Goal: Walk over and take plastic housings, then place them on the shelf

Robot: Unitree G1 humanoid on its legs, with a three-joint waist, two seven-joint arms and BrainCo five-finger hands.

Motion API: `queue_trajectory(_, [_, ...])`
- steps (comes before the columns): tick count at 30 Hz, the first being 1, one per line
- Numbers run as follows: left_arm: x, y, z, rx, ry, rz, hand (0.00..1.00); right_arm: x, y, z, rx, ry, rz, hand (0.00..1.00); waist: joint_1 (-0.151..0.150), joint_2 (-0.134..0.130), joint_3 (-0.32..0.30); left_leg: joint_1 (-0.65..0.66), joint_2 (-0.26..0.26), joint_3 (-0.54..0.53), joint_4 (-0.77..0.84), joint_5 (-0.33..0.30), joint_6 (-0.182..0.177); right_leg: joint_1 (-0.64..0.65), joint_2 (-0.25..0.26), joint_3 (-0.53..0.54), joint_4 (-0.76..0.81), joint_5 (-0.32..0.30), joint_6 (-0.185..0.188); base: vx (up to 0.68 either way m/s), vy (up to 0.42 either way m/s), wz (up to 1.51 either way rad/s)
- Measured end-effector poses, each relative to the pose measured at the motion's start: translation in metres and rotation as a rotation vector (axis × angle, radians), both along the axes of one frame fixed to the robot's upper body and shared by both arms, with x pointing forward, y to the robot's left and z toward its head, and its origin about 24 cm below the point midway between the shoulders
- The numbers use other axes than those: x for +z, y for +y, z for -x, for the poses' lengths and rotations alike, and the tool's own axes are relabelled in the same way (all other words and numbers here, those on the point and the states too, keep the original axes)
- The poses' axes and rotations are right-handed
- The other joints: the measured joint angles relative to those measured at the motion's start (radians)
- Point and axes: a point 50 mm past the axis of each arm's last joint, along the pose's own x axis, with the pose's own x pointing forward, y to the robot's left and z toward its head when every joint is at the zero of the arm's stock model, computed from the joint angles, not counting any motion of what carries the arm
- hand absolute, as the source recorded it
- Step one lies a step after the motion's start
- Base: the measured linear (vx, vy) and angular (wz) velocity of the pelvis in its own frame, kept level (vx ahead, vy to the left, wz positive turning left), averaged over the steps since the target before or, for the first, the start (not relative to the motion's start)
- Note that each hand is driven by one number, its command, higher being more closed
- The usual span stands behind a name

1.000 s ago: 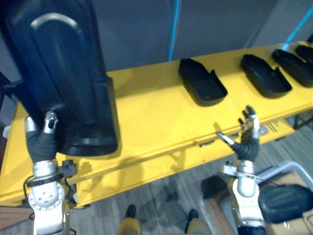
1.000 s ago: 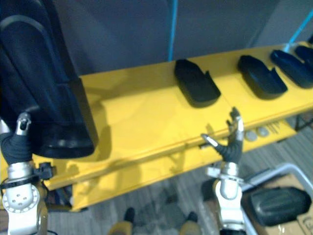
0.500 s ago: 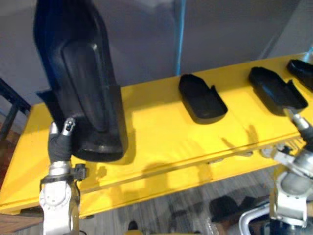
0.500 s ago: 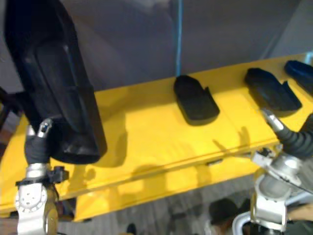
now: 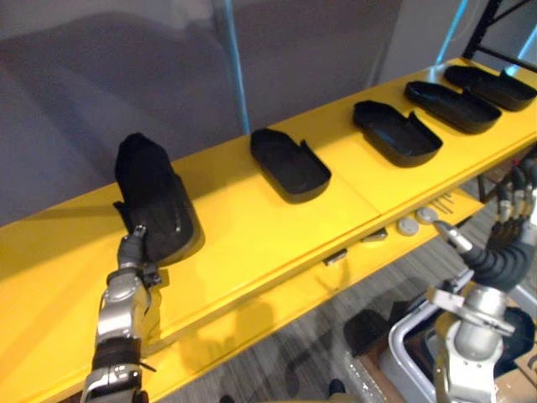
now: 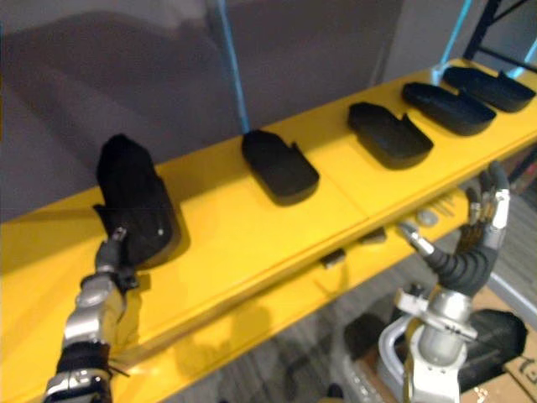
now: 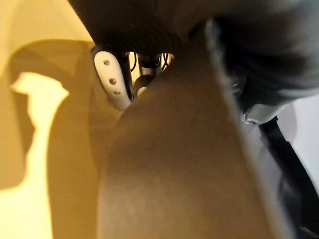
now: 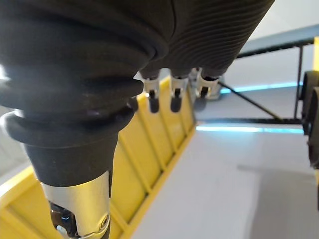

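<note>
Shelf: long and yellow, with five black plastic housings spaced along it.

Left hand is at the near end of the first housing, touching it. Its fingers are curled on the shell.

First housing sits on the left part of the shelf, domed side up: matte black, elongated, rounded ends. Can't tell whether it's fully flat on the shelf.

Second housing is mid-shelf, well apart from the first. It has the same shape but lies hollow side up like a shallow tray, with a raised rim and a notch in one side wall.

Third housing, fourth housing and fifth housing lie the same way, hollow side up.

Right hand hangs off the shelf's front edge, right of everything. Its fingers are straight and spread, pointing up, and it holds nothing.
</note>
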Motion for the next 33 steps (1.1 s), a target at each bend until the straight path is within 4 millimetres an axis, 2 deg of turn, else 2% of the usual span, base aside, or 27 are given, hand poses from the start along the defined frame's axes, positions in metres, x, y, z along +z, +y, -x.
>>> queue_trajectory(4, [0.003,-0.003,-0.010,0.011,0.048,-0.035,1.00,0.000,0.003,-0.002,0.039,0.001,-0.005,0.00,-0.006,0.004,-0.001,0.014,-0.001,0.009,-0.011,0.000,0.000,0.004,0.000,0.008,0.000,0.000,0.000,0.03,0.008,-0.05])
queue_trajectory(7, [0.005,0.002,-0.014,0.018,0.101,-0.096,1.00,0.000,0.008,-0.005,0.082,0.003,-0.012,0.00,-0.025,0.006,-0.001,0.015,-0.004,0.010,-0.013,0.000,0.000,0.003,-0.002,0.010,0.000,0.001,0.001,0.00,0.000,0.00])
queue_trajectory(12, [0.008,0.007,-0.018,-0.012,0.192,-0.181,1.00,-0.001,0.011,-0.006,0.117,0.001,-0.043,0.00,-0.029,0.014,0.000,0.015,-0.004,0.013,-0.013,0.000,0.000,0.003,-0.001,0.013,-0.003,0.006,0.001,0.00,0.000,-0.01])
queue_trajectory(13, [0.008,0.012,-0.017,-0.021,0.222,-0.203,1.00,-0.001,0.012,-0.007,0.128,0.005,-0.044,0.00,-0.030,0.018,0.000,0.015,-0.004,0.016,-0.013,0.000,0.000,0.004,-0.001,0.016,-0.010,0.011,0.000,-0.02,-0.003,-0.03])
queue_trajectory(14, [0.010,0.025,-0.012,-0.038,0.308,-0.254,1.00,-0.002,0.013,-0.008,0.159,0.006,-0.072,0.00,-0.030,0.028,0.003,0.014,-0.005,0.014,-0.013,0.002,0.000,0.009,-0.001,0.014,-0.018,0.016,0.000,0.00,0.000,0.00])
queue_trajectory(19, [0.011,0.033,-0.009,-0.031,0.366,-0.289,1.00,-0.003,0.019,-0.011,0.191,0.013,-0.075,0.00,-0.027,0.031,0.005,0.012,-0.006,-0.003,-0.013,0.003,0.000,0.020,-0.002,-0.003,-0.022,0.016,0.000,0.01,-0.003,0.08])
queue_trajectory(21, [0.015,0.049,-0.004,-0.025,0.399,-0.323,1.00,-0.002,0.024,-0.014,0.217,0.011,-0.070,0.00,-0.028,0.032,0.006,0.012,-0.006,-0.005,-0.013,0.004,0.001,0.021,-0.002,-0.004,-0.022,0.016,0.000,0.00,0.000,0.00])
queue_trajectory(25, [0.022,0.066,0.001,-0.016,0.455,-0.414,1.00,0.000,0.022,-0.018,0.216,0.011,-0.058,0.00,-0.023,0.033,0.006,0.010,-0.008,-0.007,-0.006,0.004,0.001,0.024,-0.005,-0.005,-0.025,0.016,0.000,0.00,0.000,0.00])
queue_trajectory(33, [0.016,0.067,0.003,-0.050,0.488,-0.393,1.00,0.001,0.019,-0.022,0.223,0.009,-0.056,0.00,-0.022,0.034,0.006,-0.004,-0.008,-0.028,0.007,0.004,0.001,0.025,-0.006,-0.012,-0.026,0.016,0.000,-0.01,-0.004,0.04])
